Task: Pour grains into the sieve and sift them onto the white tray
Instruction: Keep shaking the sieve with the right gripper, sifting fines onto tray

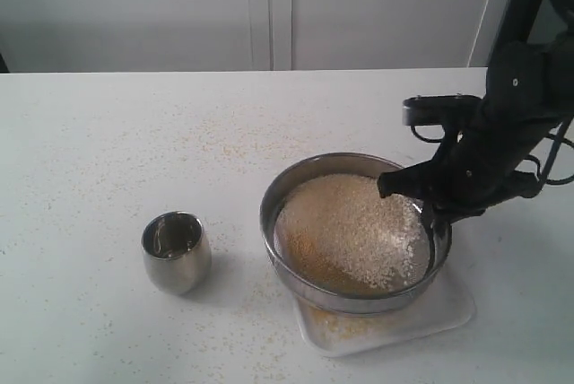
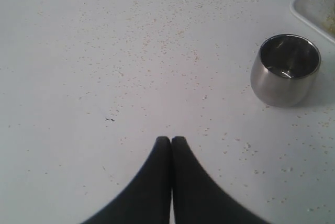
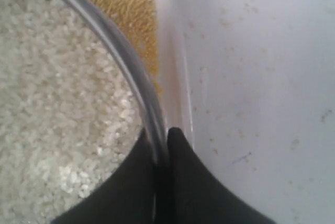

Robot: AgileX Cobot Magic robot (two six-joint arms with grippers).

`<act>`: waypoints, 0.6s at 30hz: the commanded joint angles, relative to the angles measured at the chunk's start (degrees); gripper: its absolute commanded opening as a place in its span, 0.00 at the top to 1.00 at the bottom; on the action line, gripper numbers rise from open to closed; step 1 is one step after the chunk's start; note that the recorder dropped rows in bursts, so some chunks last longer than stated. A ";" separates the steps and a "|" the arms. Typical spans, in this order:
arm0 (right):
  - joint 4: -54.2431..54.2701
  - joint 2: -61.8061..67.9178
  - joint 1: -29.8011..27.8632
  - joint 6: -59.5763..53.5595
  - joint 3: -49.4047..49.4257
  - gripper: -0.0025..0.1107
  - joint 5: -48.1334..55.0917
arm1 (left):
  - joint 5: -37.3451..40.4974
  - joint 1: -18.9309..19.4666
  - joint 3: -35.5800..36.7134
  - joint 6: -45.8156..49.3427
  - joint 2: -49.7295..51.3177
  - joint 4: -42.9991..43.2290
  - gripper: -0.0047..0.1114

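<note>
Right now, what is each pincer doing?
Left pincer: closed, holding nothing.
Right pincer: closed on the rim of the wide shallow round steel sieve.

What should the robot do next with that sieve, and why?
Probably shake the sieve gently over the white tray: the right gripper pinches its rim, the grains lie piled inside, and only a little yellow meal lies on the tray.

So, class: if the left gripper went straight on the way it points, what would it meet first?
Likely just the crumb-dusted table ahead of the left gripper; the steel cup sits off that line.
</note>
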 commanded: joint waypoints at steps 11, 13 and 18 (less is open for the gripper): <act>5.09 -1.40 -0.61 0.83 -0.30 0.98 -1.64 | 0.54 -0.37 0.19 -0.04 -0.30 -0.37 0.96; 3.60 -1.64 0.17 -7.31 -0.30 0.98 -0.80 | 0.54 -0.37 0.19 -0.04 -0.30 -0.37 0.96; -0.04 -1.78 -2.49 3.69 -0.30 0.98 0.55 | 0.54 -0.37 0.19 -0.04 -0.30 -0.37 0.96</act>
